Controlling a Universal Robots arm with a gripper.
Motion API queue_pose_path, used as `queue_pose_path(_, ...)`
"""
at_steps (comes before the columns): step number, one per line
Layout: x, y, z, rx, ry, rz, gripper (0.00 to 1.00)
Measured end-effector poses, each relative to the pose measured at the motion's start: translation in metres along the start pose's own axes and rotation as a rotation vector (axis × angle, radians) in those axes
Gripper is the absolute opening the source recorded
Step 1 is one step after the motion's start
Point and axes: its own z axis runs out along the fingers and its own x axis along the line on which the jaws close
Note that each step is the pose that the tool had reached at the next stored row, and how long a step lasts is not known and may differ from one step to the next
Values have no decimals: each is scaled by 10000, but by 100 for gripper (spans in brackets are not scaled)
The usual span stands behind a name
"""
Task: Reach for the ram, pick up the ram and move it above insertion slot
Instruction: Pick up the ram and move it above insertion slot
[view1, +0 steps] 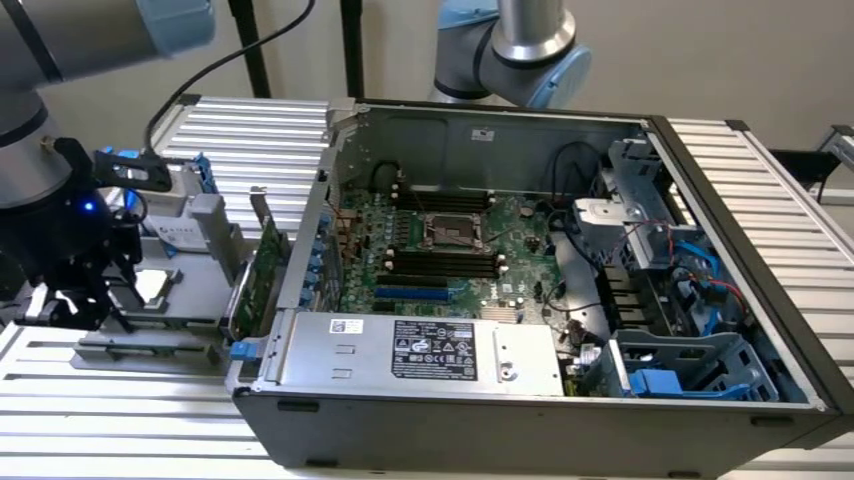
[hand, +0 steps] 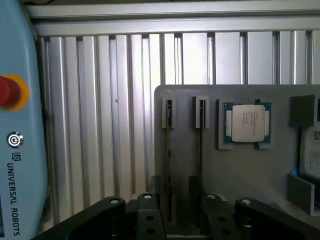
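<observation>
A ribbed aluminium table ran under everything, set against a plain beige wall. On it stood an open computer case with its motherboard exposed and, at the exterior view's left, a grey parts tray. The ram stood on edge in a slotted holder of that tray, with a second stick just beside it and a processor further along, while the gripper hung over the ram with its jaws partly open, holding nothing.
</observation>
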Motion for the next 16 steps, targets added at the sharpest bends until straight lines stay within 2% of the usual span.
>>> queue_pose_path(9, 8, -56, 165, 1, -4, 136, 36)
queue_pose_path(16, 15, -64, 292, 0, -3, 162, 36)
